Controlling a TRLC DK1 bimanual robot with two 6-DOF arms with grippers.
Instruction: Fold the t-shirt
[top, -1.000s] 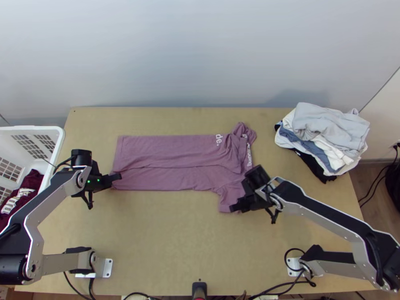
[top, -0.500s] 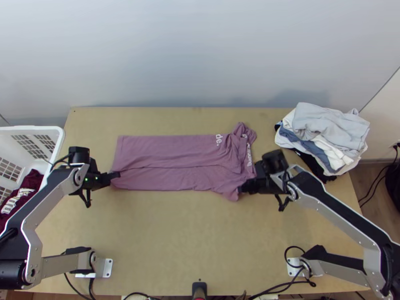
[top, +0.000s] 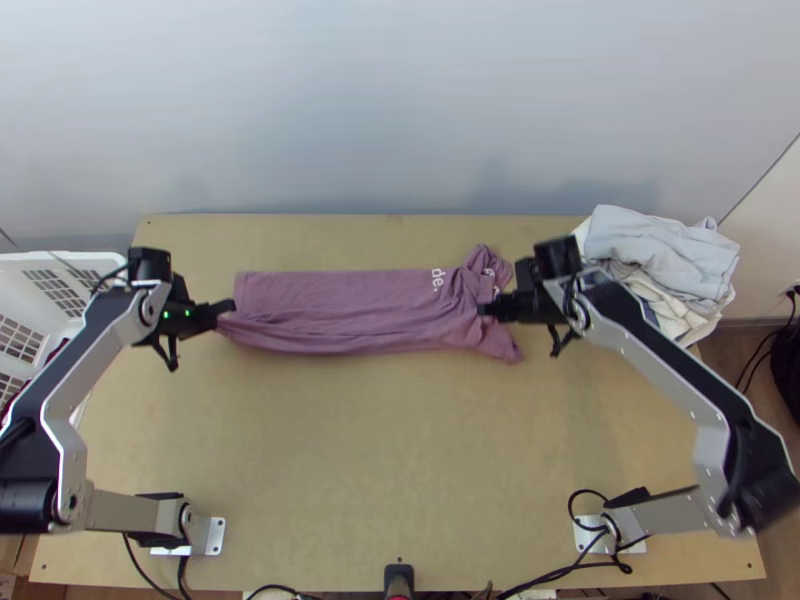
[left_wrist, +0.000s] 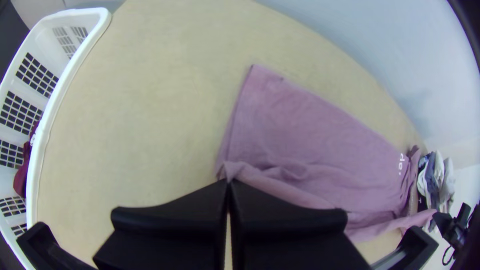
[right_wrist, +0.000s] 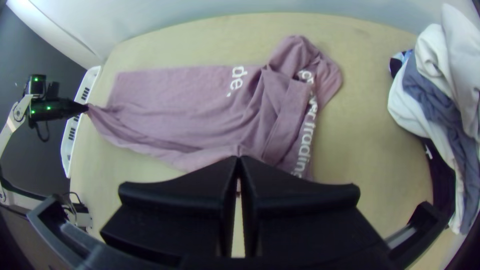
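Since the earlier frames, both grippers are travelling up the top view, drawing the t-shirt's (top: 350, 300) lower long edge with them; the shirt is lying left of centre to centre, above the middle of the frame, and its strip is growing narrower, so the lengthwise fold seems to be getting under way, with the raised edge still needing to come over and down; the left gripper (top: 230, 306) is pinching the hem end, fingers closed on cloth; the right gripper (top: 484, 309) is pinching the sleeve end the same way; the left arm is rising from the lower left and pointing its gripper rightward; the right arm is bending up from the lower right, its gripper pointing left
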